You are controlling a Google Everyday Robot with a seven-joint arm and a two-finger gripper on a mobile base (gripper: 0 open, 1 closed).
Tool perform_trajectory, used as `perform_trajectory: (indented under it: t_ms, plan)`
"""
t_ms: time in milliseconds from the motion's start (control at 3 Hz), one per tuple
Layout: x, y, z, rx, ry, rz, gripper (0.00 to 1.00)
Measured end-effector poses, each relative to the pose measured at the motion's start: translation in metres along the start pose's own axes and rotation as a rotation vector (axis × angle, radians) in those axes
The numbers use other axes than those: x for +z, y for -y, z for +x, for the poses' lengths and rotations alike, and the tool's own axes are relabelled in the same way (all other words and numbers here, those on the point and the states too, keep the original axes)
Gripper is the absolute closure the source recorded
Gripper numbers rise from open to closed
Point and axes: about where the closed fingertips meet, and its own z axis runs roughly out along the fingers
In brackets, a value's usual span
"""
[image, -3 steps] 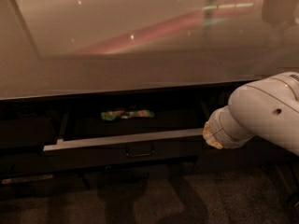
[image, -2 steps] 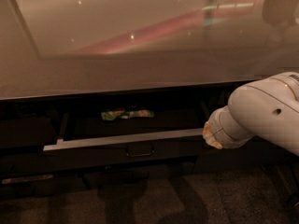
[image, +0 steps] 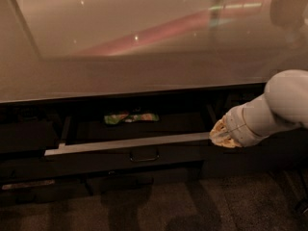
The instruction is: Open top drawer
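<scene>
The top drawer [image: 127,144] stands pulled out from under the countertop. Its long front edge catches the light, and a small dark bar handle [image: 143,156] sits at its centre. Inside, near the back, lies a green and white packet [image: 131,117]. My white arm reaches in from the right. The gripper [image: 222,134] is at the right end of the drawer front, level with its top edge. Its tip is plainly visible in front of the wrist.
A wide glossy countertop [image: 144,47] spans the view above the drawer. Lower, shorter dark drawer fronts [image: 115,181] sit beneath it. Dark cabinet fronts [image: 26,136] flank the left side, and dim carpeted floor [image: 192,206] fills the foreground.
The drawer holds the same pulled-out position. My arm has shifted slightly up and to the right, with the gripper staying by the drawer's right end.
</scene>
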Motion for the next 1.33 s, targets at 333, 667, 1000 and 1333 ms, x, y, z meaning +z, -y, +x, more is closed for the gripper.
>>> perform_trajectory:
  t_ms: [333,667,1000,1333]
  plan:
    - [-0.001,0.008,0.003,-0.009,0.134,0.037,1.0]
    - [-0.001,0.008,0.004,-0.009,0.134,0.037,1.0]
    - [0.016,0.019,0.028,0.043,0.165,-0.004,1.0]
    - [0.041,0.031,0.066,0.123,0.208,-0.053,1.0]
